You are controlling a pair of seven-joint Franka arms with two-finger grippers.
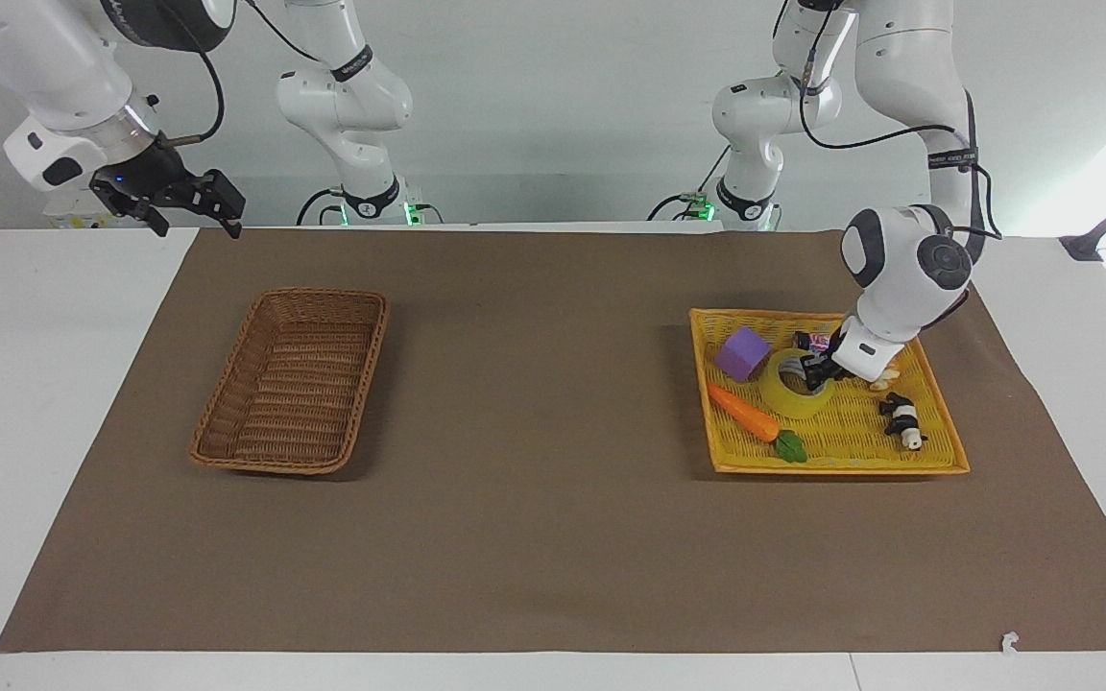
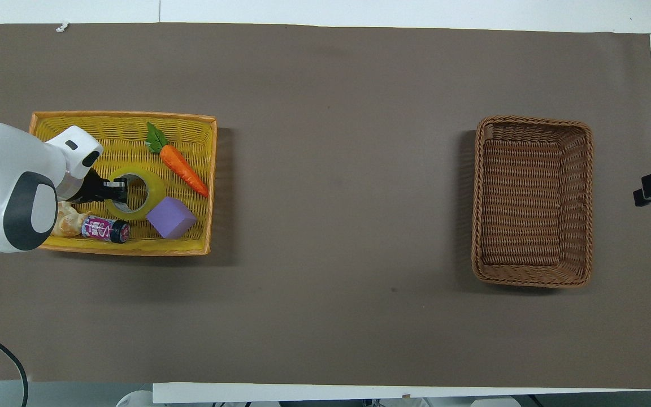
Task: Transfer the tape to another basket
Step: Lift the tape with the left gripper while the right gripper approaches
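Observation:
The yellow tape roll sits tilted in the bright yellow basket, between a purple block and a carrot. My left gripper reaches down into that basket and is shut on the roll's wall, one finger inside the core; it also shows in the overhead view on the tape. The dark brown wicker basket stands empty toward the right arm's end of the table, and it also shows in the overhead view. My right gripper waits open in the air beside the brown mat's corner.
The yellow basket also holds a purple block, a carrot, a small dark bottle, a pale lumpy item and a panda toy. A brown mat covers the table between the baskets.

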